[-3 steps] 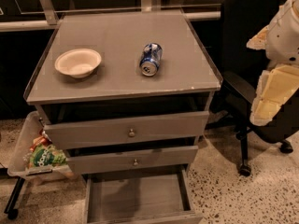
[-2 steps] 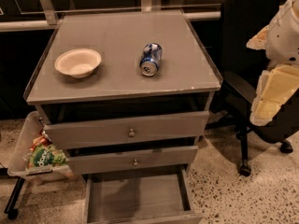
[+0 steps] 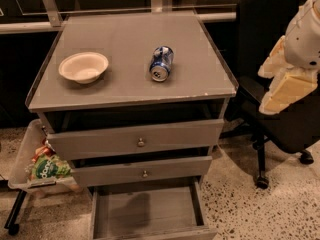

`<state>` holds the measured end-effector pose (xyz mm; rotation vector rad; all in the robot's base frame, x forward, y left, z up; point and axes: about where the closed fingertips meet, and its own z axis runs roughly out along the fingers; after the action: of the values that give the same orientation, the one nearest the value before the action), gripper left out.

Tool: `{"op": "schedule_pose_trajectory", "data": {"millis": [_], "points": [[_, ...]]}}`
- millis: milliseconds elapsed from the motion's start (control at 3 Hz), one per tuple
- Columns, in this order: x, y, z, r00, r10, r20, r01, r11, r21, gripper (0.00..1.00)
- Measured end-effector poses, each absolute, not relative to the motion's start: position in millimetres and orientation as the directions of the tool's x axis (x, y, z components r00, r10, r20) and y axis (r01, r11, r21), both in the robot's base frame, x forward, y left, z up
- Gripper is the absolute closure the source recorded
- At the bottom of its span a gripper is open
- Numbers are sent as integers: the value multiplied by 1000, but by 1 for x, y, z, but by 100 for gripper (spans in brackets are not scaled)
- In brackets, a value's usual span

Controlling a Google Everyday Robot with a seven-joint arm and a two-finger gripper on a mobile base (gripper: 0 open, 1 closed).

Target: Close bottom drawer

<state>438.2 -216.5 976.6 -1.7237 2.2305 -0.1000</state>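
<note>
The bottom drawer [image 3: 147, 211] is pulled far out at the foot of the grey cabinet [image 3: 125, 69]. Its flat grey inner floor shows and looks empty, and its front panel is cut off by the bottom edge of the view. The mid-sized drawer front [image 3: 142, 171] above it and the tallest drawer front [image 3: 137, 139] each stand shut. My gripper [image 3: 284, 79], white and cream, hangs at the right edge. It is well above and to the right of the bottom drawer and touches nothing.
A white bowl [image 3: 83, 66] and a blue can [image 3: 161, 63] lying on its side sit on the cabinet top. A black office chair [image 3: 272, 99] stands to the right. A tray with snack bags [image 3: 42, 166] hangs on the left. The floor is speckled.
</note>
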Motion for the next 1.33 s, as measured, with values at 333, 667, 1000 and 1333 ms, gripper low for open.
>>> {"op": "schedule_pose_trajectory", "data": {"millis": [333, 667, 1000, 1333], "points": [[438, -217, 977, -221, -953, -207, -931, 270, -247, 65], [438, -217, 977, -221, -953, -207, -931, 270, -247, 88], [438, -217, 977, -221, -953, -207, -931, 270, -247, 100], [425, -220, 952, -250, -948, -196, -931, 291, -220, 100]]}}
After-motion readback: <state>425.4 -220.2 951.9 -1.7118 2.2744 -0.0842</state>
